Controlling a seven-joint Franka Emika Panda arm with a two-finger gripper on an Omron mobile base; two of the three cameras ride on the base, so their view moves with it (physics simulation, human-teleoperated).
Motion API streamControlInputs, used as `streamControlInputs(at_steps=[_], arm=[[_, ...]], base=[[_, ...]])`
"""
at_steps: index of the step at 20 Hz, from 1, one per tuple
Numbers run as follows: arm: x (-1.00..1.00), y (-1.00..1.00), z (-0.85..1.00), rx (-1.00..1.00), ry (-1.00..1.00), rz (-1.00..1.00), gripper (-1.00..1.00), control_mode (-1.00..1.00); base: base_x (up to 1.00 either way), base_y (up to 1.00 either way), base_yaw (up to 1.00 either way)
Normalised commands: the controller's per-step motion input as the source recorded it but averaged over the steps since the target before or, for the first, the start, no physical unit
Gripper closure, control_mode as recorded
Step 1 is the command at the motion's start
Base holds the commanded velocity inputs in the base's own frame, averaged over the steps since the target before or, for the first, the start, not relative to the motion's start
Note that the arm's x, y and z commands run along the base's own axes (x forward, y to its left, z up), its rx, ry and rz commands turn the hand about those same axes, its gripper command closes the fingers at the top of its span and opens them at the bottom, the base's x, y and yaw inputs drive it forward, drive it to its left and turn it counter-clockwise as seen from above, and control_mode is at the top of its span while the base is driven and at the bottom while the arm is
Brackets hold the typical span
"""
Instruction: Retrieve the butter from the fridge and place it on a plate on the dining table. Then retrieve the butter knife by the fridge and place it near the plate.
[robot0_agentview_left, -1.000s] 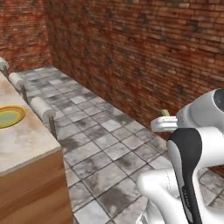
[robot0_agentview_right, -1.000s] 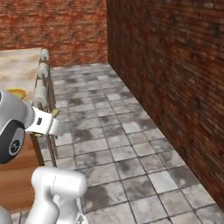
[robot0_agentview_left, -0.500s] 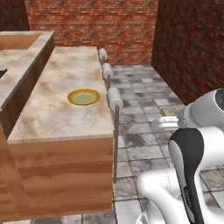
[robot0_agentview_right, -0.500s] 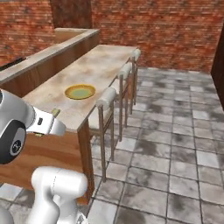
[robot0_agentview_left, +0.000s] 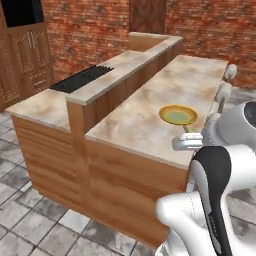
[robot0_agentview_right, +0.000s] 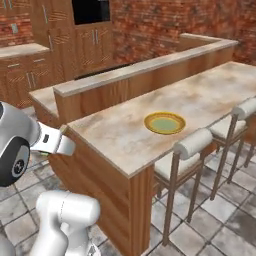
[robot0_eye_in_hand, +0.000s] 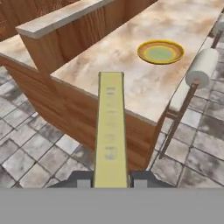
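Note:
A long pale-yellow stick of butter (robot0_eye_in_hand: 110, 127) juts forward from my gripper (robot0_eye_in_hand: 110, 179), whose fingers are shut on its near end. The gripper (robot0_agentview_left: 188, 143) hovers off the near edge of the dining table (robot0_agentview_left: 140, 125), level with its beige marbled top. On that top lies the plate (robot0_eye_in_hand: 160, 52), yellow-rimmed with a pale green centre, a short way beyond the butter's tip. The plate (robot0_agentview_left: 178, 115) is empty and lies near the table's stool side (robot0_agentview_right: 164, 122). From the right, the gripper (robot0_agentview_right: 58, 143) sits at the table's near corner.
Cushioned stools (robot0_agentview_right: 196, 144) line the table's right side, the nearest one (robot0_eye_in_hand: 200, 68) close to the plate. A raised wooden ledge (robot0_agentview_left: 120, 70) and a lower counter with a black cooktop (robot0_agentview_left: 82, 79) run along the left. Wooden cabinets (robot0_agentview_right: 85, 45) and brick walls stand behind.
The whole picture has swung round with the base: brick wall and tiled floor gave way to the table and plate, now close ahead. The butter stays in the shut gripper.

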Motion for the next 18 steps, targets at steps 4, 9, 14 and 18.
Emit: streamControlInputs(at_steps=[4, 9, 14, 18], arm=[[0.0, 0.0, 0.0, 0.0, 0.0, 0.0, 1.0, 1.0], [0.0, 0.0, 0.0, 0.0, 0.0, 0.0, 1.0, 1.0], [0.0, 0.0, 0.0, 0.0, 0.0, 0.0, 1.0, 1.0], [0.0, 0.0, 0.0, 0.0, 0.0, 0.0, 1.0, 1.0]], base=[[-0.13, -0.66, 0.81], [-0.51, -0.73, 0.72], [-0.05, -0.99, 0.57], [-0.02, -1.0, 0.52]])
